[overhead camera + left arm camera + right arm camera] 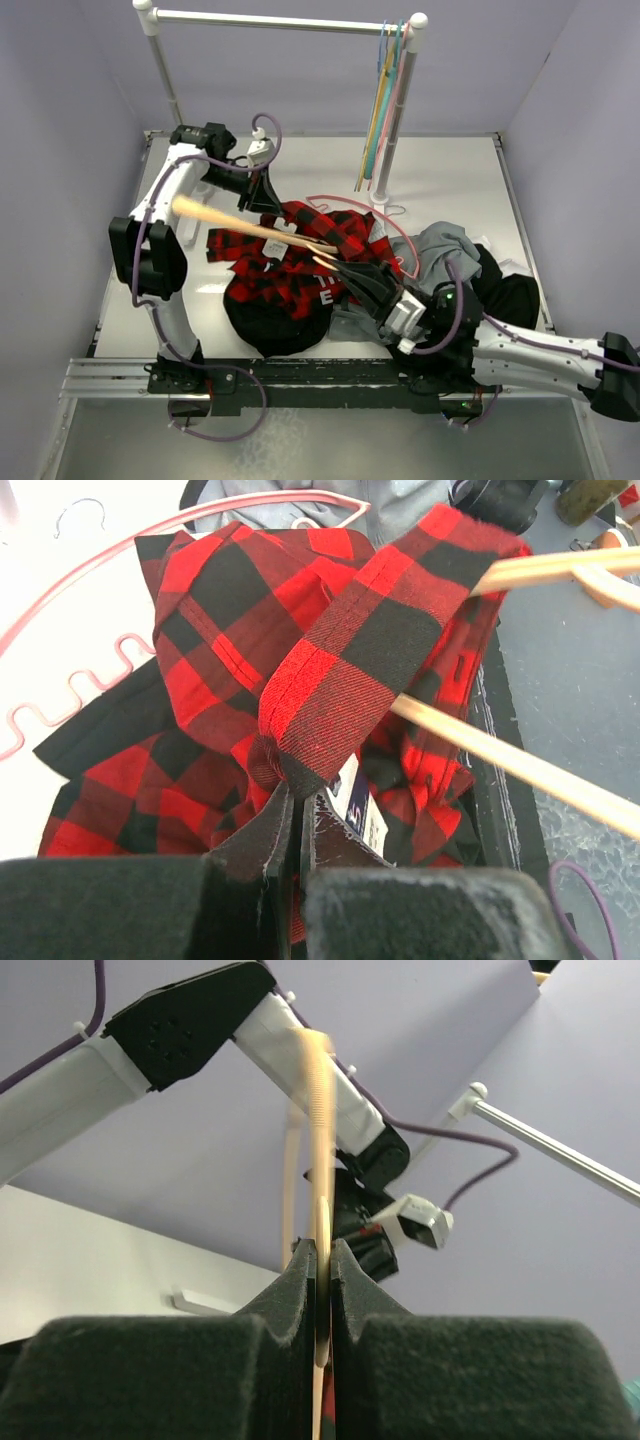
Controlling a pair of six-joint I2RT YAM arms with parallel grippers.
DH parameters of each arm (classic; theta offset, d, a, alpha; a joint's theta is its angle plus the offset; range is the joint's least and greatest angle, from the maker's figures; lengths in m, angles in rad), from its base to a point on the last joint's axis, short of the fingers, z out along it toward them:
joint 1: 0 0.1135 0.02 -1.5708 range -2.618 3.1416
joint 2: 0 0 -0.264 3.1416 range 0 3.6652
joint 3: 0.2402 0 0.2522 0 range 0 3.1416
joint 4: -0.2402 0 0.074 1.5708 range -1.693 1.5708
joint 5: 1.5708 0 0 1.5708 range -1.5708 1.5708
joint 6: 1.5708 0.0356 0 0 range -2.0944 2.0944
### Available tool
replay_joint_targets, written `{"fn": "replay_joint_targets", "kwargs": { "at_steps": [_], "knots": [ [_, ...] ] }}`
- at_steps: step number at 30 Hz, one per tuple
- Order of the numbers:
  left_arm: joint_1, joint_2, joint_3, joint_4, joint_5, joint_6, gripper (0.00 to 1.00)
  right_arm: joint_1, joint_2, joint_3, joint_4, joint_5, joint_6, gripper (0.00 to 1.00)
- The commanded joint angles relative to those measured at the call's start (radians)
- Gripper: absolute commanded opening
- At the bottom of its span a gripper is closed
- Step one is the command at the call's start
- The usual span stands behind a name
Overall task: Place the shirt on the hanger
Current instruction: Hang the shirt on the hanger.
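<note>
Plaid fills the left wrist view: the shirt (330,660) is bunched right in front of the left gripper (295,805), whose jaws are pinched together on a fold of the cloth beside a white label (358,800); a band of the fabric is draped over one rod of the hanger (520,765), which crosses from the lower right. The overhead view hides that pinch, since the gripper there is only a dark shape at the back edge of the heap, but it gives the layout: the shirt lies crumpled mid-table; the tan hanger slants up and left out of it, its raised end blurred beside the left arm (160,215).

Only the right wrist view shows the right gripper (322,1260) clamped on a thin tan bar of the hanger that stands upright between the pads. Which part of the frame that bar is, I cannot quite tell.

A pink hanger (350,198) lies against the shirt's back edge; a grey garment (445,245) and a black garment (510,290) crowd the right side, next to the right arm (530,355); the rack (280,20) stands at the back, more hangers (385,90) hung at its right end. White table (460,180) shows behind and to the left of the shirt.
</note>
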Motion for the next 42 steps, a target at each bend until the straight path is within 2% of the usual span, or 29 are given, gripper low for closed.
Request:
{"fn": "replay_joint_targets", "kwargs": {
  "at_steps": [1,9,13,18,23,26,28,31,34,39,42],
  "knots": [
    [-0.023,0.001,0.0,0.064,0.02,-0.057,0.0,-0.017,0.113,0.127,0.211,-0.068,-0.054,0.0],
    [-0.046,-0.01,-0.045,0.103,0.012,-0.084,0.0,-0.076,0.322,0.278,0.393,-0.12,-0.075,0.0],
    [-0.057,-0.016,-0.088,0.172,-0.013,-0.133,0.0,-0.131,0.427,0.357,0.541,-0.178,0.014,0.0],
    [-0.067,-0.024,-0.135,0.226,-0.03,-0.172,0.0,-0.139,0.514,0.5,0.553,-0.232,0.103,0.0],
    [-0.069,-0.032,-0.158,0.284,-0.037,-0.222,0.0,-0.141,0.577,0.556,0.684,-0.233,0.245,0.0],
    [-0.068,-0.031,-0.149,0.304,-0.062,-0.243,0.0,-0.142,0.574,0.578,0.682,-0.23,0.302,0.0],
    [-0.067,-0.035,-0.132,0.325,-0.106,-0.26,0.0,-0.141,0.536,0.585,0.587,-0.232,0.379,0.0],
    [-0.033,-0.04,-0.083,0.367,-0.186,-0.335,0.0,-0.14,0.416,0.617,0.257,-0.184,0.364,0.0],
    [0.019,-0.045,-0.007,0.358,-0.215,-0.377,0.0,-0.14,0.261,0.538,0.027,-0.077,0.373,0.0],
    [0.046,-0.113,0.032,0.39,-0.344,-0.4,0.0,-0.14,0.06,0.601,-0.582,0.028,0.409,0.0],
    [0.05,-0.14,0.041,0.385,-0.391,-0.37,0.0,-0.14,0.055,0.723,-0.93,-0.049,0.446,0.0]
  ]
}}
